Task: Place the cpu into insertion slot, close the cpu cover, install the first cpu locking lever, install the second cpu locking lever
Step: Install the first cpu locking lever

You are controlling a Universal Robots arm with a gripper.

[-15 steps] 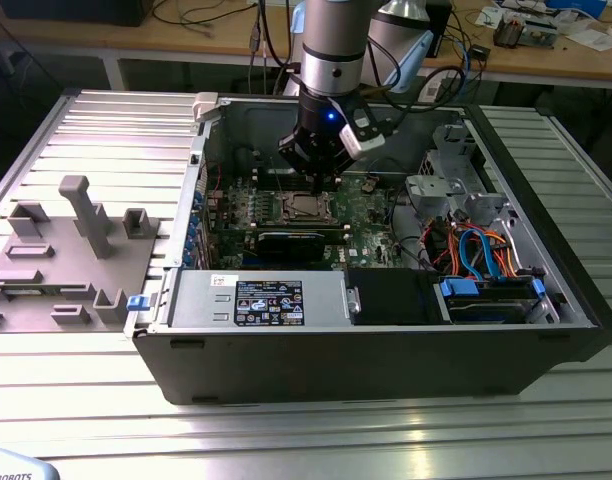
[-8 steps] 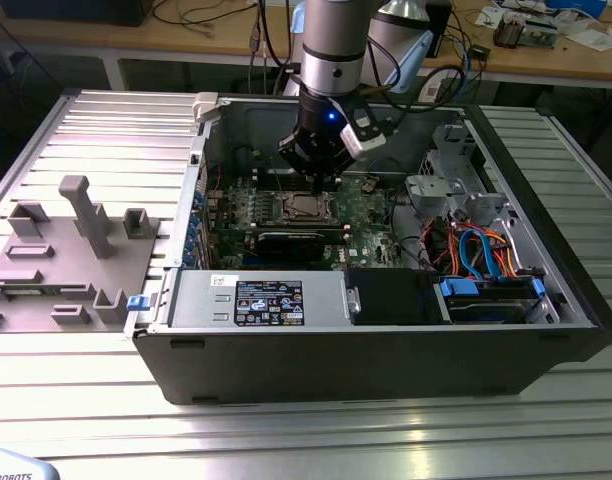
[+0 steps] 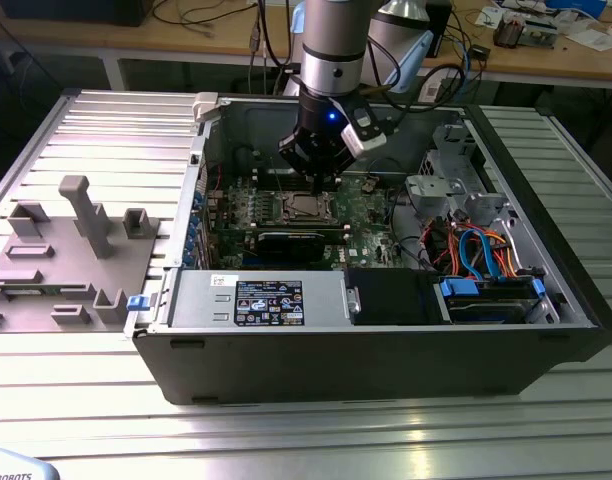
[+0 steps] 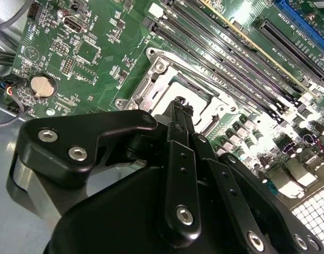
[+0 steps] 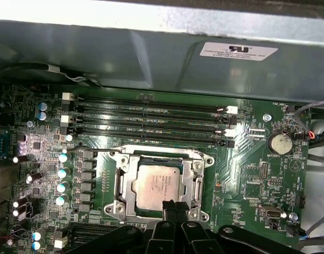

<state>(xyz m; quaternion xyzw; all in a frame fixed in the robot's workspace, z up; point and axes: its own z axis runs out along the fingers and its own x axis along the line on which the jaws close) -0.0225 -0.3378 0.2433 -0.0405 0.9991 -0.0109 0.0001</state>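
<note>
Exterior view: arm reaches down into the open computer case (image 3: 386, 340) on the ribbed worktop (image 3: 96, 130); gripper (image 3: 317, 178) hangs right over the socket (image 3: 308, 207) on the green motherboard (image 3: 371, 205). Grey fixture blocks (image 3: 76, 225) sit well apart at the exterior view's left.

Second wrist view: gripper (image 4: 179, 106) fingers pressed together, jaws clenched, nothing visibly between them; tip sits at the edge of the cpu cover (image 4: 151, 84).

First wrist view: cpu (image 5: 158, 185) lies seated in the socket, cpu cover (image 5: 200, 177) down flat, framing it. Gripper (image 5: 171, 206) tip is at the cpu's near edge. Memory slots (image 5: 151, 119) run beside the socket; coin cell (image 5: 281, 143) is off to the side.
</note>
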